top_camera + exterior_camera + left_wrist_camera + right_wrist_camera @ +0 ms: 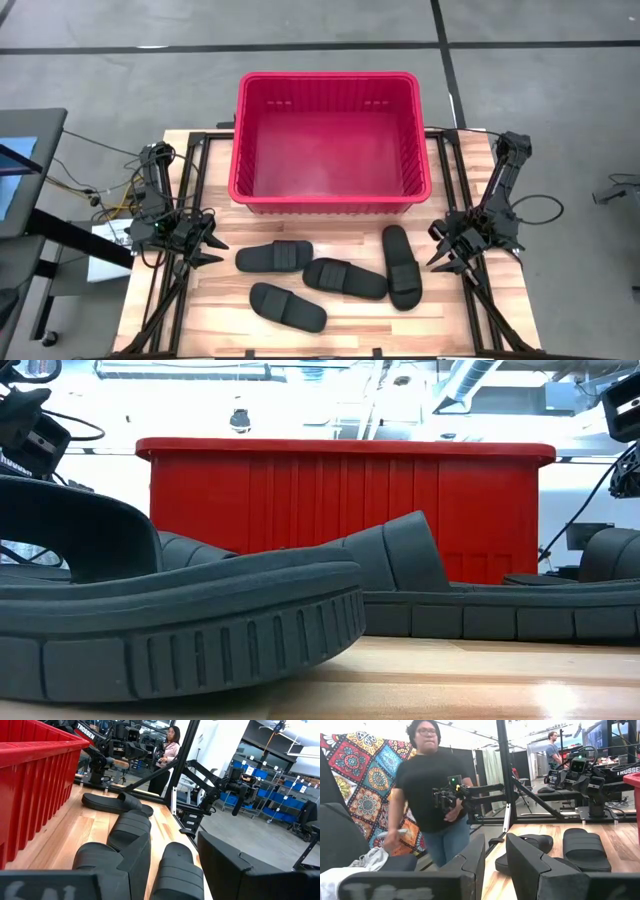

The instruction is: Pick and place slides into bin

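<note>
- The bin (328,140) is a rectangular red plastic basket with vertical ribbed walls, slotted near the top, and a thick rolled rim; it sits at the far middle of the table with its inside bare.
- The table (450,320) is pale wood planks with a light sheen, framed by black metal rails at both sides.
- Four slides, all matte black foam or rubber with a wide ribbed strap band and open toe, lie on the wood in front of the bin, none inside it.
- One slide (275,257) lies crosswise just in front of the bin's left half; a second (345,278) lies beside it toward the middle, touching or nearly so.
- A third (287,306) sits nearest the table's front edge, angled; its grooved sole edge fills the low view.
- The fourth (402,265) lies lengthwise at the right, pointing toward the bin.
- The left gripper (207,245) is held well above the table's left edge, fingers spread apart, holding nothing.
- The right gripper (446,250) hangs at the right edge near the fourth slide, fingers (535,862) parted by a narrow gap, empty.
- A person (432,790) in a black shirt stands beyond the table.
</note>
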